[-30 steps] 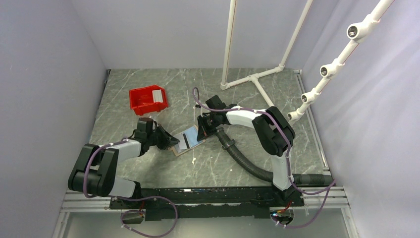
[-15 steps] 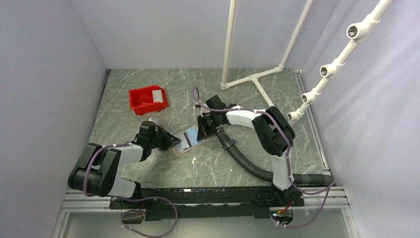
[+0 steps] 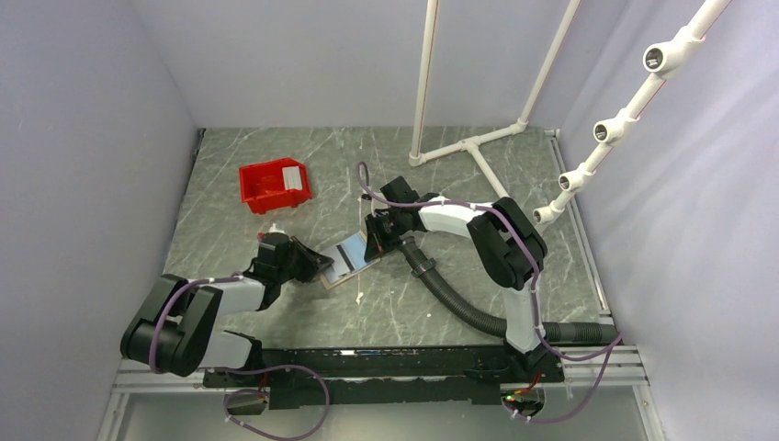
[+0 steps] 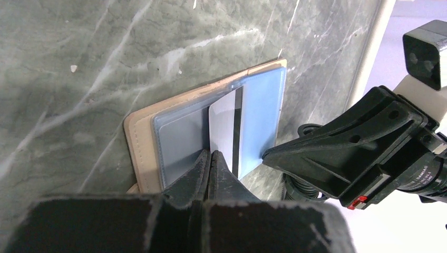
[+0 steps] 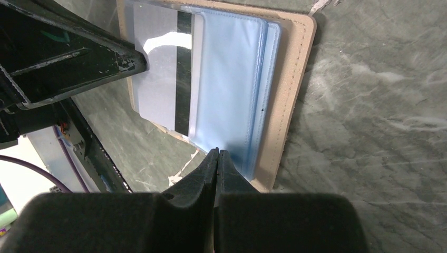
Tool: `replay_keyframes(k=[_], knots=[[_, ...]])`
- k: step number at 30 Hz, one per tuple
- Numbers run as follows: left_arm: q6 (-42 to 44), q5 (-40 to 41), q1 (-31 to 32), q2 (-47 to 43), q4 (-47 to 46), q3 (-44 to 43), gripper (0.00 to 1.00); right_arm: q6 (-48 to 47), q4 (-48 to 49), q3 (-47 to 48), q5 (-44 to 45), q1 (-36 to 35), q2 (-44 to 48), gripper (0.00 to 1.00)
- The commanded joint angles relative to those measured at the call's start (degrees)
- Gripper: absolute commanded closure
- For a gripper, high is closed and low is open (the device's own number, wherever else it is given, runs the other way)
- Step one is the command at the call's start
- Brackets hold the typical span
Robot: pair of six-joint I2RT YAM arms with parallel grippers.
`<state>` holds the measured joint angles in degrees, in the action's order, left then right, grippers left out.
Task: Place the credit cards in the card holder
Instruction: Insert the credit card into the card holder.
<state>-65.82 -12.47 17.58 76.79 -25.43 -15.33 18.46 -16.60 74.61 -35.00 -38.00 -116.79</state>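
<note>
One card holder [image 3: 360, 250] lay open on the marbled stone table [image 3: 230, 230], mid-table between the two arms. One whitish card [image 4: 222, 124] with a black stripe sat partly under its clear plastic sleeve. The left gripper [image 4: 211, 158] was pressed shut, its tips at the card's near edge; the right gripper [image 5: 217, 155] was also shut, its tips at the holder's blue sleeves. Only the wrist views showed the stitched tan rim and glossy pockets. Only the overhead view showed one red plastic bin [image 3: 266, 184], well apart at the back left.
</note>
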Motion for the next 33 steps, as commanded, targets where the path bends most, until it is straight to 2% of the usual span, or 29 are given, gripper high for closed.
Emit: replay_keyframes(k=[1,11,14,16,19,21,29,33], knots=[[-2.3,3.0,1.7,1.9,-6.1,1.7,1.00,0.4,2.3,1.4,-1.3,-0.3,-0.4,1.00],[-4.0,11.3,7.4,4.2,-10.0,0.6,1.00,1.8,3.4,0.8,-2.6,-0.6,-0.6,1.00],[-4.6,11.8,7.5,5.2,-11.2,1.1,1.00,1.2,0.1,2.9,-0.1,-0.4,-0.2,0.99],[-5.0,12.1,7.6,5.2,-11.0,1.6,1.00,0.7,-2.4,4.6,2.1,0.3,0.3,0.97],[-4.3,12.1,7.6,4.4,-9.8,1.8,1.00,0.1,-5.5,6.7,5.3,1.5,0.4,0.83],[-4.0,12.1,7.6,3.6,-9.0,1.8,1.00,-0.6,-6.7,8.0,6.1,1.7,-0.6,0.79],[-4.6,11.4,7.6,4.3,-10.2,1.2,1.00,-0.4,-5.5,8.4,4.4,0.8,-4.8,0.79],[-5.1,10.3,7.7,8.1,-14.3,-0.5,1.00,0.9,-3.9,8.4,0.8,0.2,-6.2,0.84]])
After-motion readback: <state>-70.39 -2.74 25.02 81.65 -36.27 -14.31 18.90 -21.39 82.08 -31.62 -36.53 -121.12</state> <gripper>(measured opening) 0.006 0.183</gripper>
